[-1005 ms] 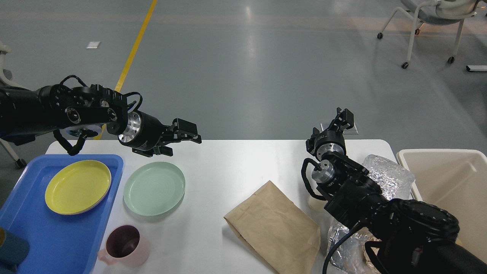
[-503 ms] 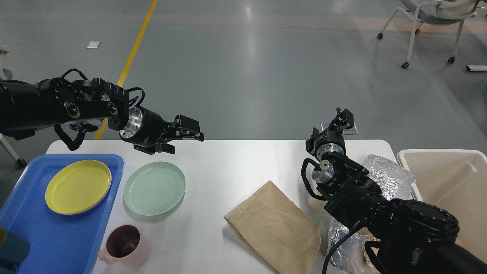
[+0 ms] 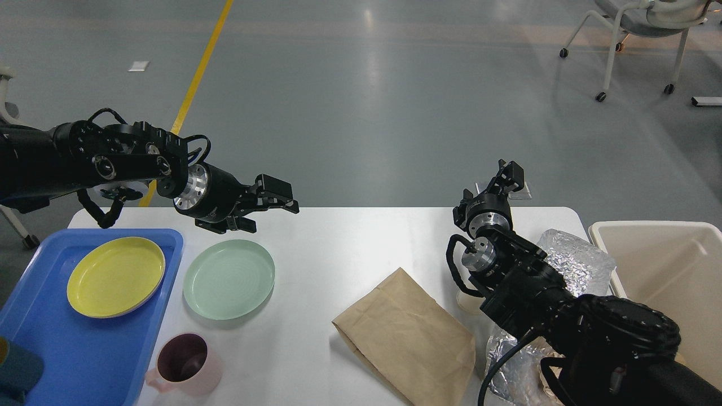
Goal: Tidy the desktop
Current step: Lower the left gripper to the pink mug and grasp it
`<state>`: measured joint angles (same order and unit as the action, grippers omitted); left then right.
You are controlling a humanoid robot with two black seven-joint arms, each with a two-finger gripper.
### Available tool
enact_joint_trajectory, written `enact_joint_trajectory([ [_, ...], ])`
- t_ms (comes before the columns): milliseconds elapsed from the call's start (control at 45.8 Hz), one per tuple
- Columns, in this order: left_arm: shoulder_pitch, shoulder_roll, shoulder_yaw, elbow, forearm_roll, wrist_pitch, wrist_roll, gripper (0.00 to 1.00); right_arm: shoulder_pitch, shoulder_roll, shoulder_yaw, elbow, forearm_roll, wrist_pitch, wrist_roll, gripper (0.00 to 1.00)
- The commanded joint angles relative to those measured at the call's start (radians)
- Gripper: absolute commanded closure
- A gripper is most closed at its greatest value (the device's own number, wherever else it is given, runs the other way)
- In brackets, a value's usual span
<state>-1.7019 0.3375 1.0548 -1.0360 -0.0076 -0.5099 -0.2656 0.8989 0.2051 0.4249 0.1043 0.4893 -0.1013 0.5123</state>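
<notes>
The white desktop point(image 3: 333, 254) carries a pale green plate point(image 3: 228, 279), a pink mug point(image 3: 183, 366) with a dark inside, a brown paper bag point(image 3: 409, 338) lying flat and a crinkled silver bag point(image 3: 572, 262). My left gripper point(image 3: 271, 208) hovers above the table's far edge, just beyond the green plate, open and empty. My right gripper point(image 3: 507, 172) points away over the far edge near the silver bag. It is small and dark, but its fingers can be seen open and apart.
A blue tray point(image 3: 84, 349) at the left holds a yellow plate point(image 3: 115, 276) and a teal cup point(image 3: 17, 369). A beige bin point(image 3: 665, 270) stands at the right edge. A wheeled chair point(image 3: 637, 34) stands far back right on the grey floor.
My left gripper rose slightly up and right, then came back down-left to about where it was. The right arm and the table objects have not moved.
</notes>
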Motion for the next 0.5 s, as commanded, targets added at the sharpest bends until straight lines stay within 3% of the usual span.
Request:
enact_joint_trajectory([
  [0, -0.018, 0.005, 0.013, -0.006, 0.006, -0.022, 0.003, 0.00, 0.000, 0.000, 0.000, 0.000, 0.000, 0.000, 0.000, 0.00],
  [131, -0.111, 0.020, 0.109, -0.073, 0.008, -0.067, -0.003, 0.00, 0.000, -0.001, 0.000, 0.000, 0.000, 0.000, 0.000, 0.00],
  [328, -0.324, 0.035, 0.290, -0.309, 0.014, -0.079, 0.006, 0.00, 0.000, -0.001, 0.000, 0.000, 0.000, 0.000, 0.000, 0.00],
  [481, -0.416, 0.032, 0.381, -0.436, 0.060, -0.162, 0.012, 0.00, 0.000, 0.000, 0.000, 0.000, 0.000, 0.000, 0.000, 0.00],
])
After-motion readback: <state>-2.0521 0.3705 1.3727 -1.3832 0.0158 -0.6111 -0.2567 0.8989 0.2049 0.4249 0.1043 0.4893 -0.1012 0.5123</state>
